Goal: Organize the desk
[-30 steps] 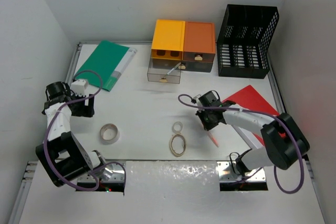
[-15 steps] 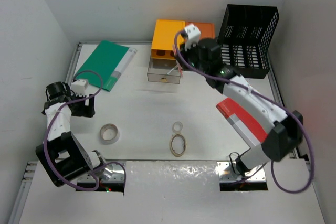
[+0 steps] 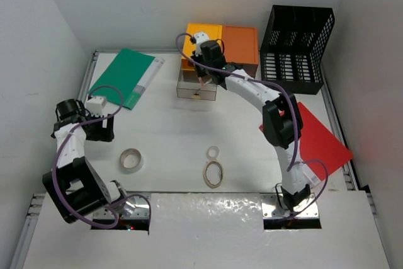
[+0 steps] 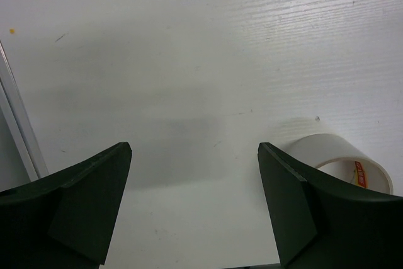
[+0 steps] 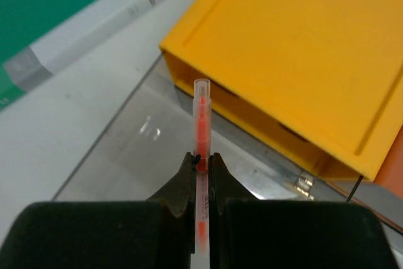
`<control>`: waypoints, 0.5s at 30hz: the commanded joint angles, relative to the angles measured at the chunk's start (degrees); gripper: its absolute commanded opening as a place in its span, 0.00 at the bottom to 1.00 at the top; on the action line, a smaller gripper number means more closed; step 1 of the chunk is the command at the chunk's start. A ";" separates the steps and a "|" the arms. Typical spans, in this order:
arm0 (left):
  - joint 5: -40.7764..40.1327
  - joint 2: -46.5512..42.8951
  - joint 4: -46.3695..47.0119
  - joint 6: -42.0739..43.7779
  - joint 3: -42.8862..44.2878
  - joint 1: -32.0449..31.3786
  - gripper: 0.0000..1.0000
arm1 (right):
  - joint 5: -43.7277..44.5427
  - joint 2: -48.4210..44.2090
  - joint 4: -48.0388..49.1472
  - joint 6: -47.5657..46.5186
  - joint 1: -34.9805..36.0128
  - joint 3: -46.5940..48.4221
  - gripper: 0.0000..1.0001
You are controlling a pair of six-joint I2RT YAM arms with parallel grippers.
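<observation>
Two boxes sit far back on the white tabletop (image 3: 176, 130): an orange box (image 3: 239, 45) and a yellow box (image 5: 302, 61) whose clear drawer (image 5: 138, 155) juts out. Over it the right pincer (image 5: 201, 159) pinches a red pen (image 5: 201, 111); the left pincer (image 4: 194, 149) gapes empty near a tape roll (image 4: 340, 155).

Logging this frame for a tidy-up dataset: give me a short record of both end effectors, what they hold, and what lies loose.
right end effector: shut on red pen, over the open clear drawer
left end effector: open, empty, above the desk near the tape roll
loose items: tape roll, small ring, large ring, green folder, red folder
storage: yellow box, orange box, black basket
</observation>
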 commanded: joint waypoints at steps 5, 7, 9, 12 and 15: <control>1.10 1.32 2.34 -0.70 0.58 0.48 0.80 | 0.68 -2.52 -1.60 -4.10 0.12 -0.05 0.06; 1.27 1.50 2.08 -0.79 0.84 0.48 0.80 | -0.46 -2.52 -2.30 -4.46 0.12 -0.05 0.16; 1.36 1.50 1.64 -0.88 1.19 0.48 0.80 | -1.16 -2.70 -3.10 -5.07 0.12 0.39 0.38; 1.36 1.50 1.20 -0.88 1.54 0.48 0.80 | -1.61 -3.22 -4.68 -5.95 0.12 1.62 0.49; 1.45 1.50 0.93 -0.88 1.63 0.48 0.80 | -1.17 -5.15 -5.47 -6.92 0.12 1.71 0.53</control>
